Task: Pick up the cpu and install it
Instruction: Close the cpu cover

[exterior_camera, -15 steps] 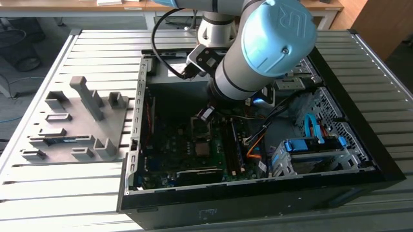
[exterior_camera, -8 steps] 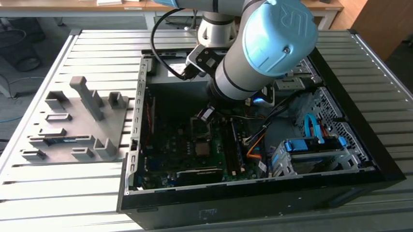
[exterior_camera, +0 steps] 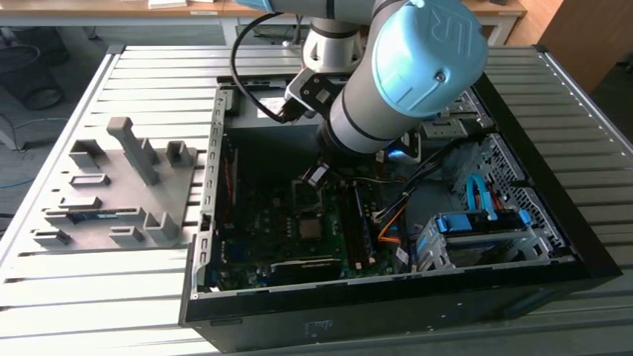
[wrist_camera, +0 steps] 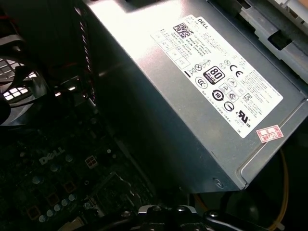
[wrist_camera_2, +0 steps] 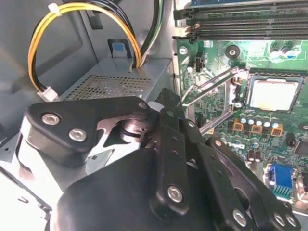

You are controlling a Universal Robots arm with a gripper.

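Observation:
The cpu, a small square chip with a pale silver top, lies flat in the motherboard socket, and it appears as a small grey square in the exterior view. The socket's metal retention frame stands swung up beside it. My gripper hangs inside the open computer case, above the motherboard and a short way from the socket, towards the power supply. Its black linkages cover the near part of the second wrist view. Nothing shows held in it.
The grey power supply box with yellow cables sits close beside the gripper. Memory slots run past the socket. A case fan and drive cage line the case. A grey fixture plate lies on the exterior view's left.

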